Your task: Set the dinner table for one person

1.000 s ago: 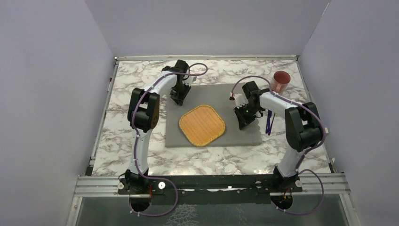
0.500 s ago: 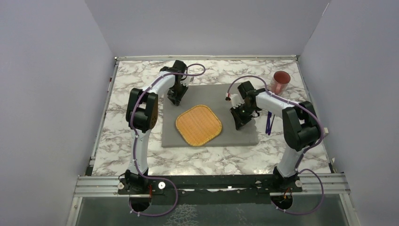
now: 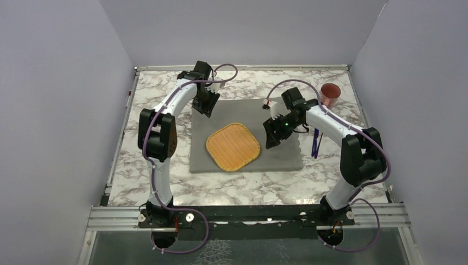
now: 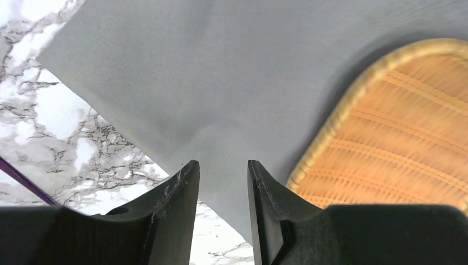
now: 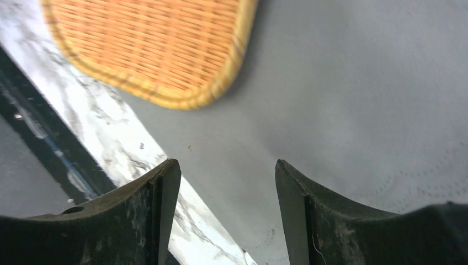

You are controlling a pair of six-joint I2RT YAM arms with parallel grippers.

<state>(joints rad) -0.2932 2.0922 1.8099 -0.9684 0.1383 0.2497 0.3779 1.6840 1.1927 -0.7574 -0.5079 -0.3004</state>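
The table (image 3: 165, 182), flat white-and-grey veined marble with metal edging, fills the walled bay. At its centre lies a matte grey cloth (image 3: 243, 110) bearing a rounded-square woven mat (image 3: 233, 146). Bare marble rings the cloth. A red cup (image 3: 330, 95) stands far right, and a thin purple item (image 3: 314, 144) lies just beside the cloth's right edge. The left gripper (image 4: 222, 182), narrowly parted and empty, hangs over the cloth's far-left corner. The right gripper (image 5: 226, 187) gapes wide, empty, right of the mat.

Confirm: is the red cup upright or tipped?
Upright: the red cup stands on the dinner table near its far right corner, round rim facing up. Contents cannot be told.
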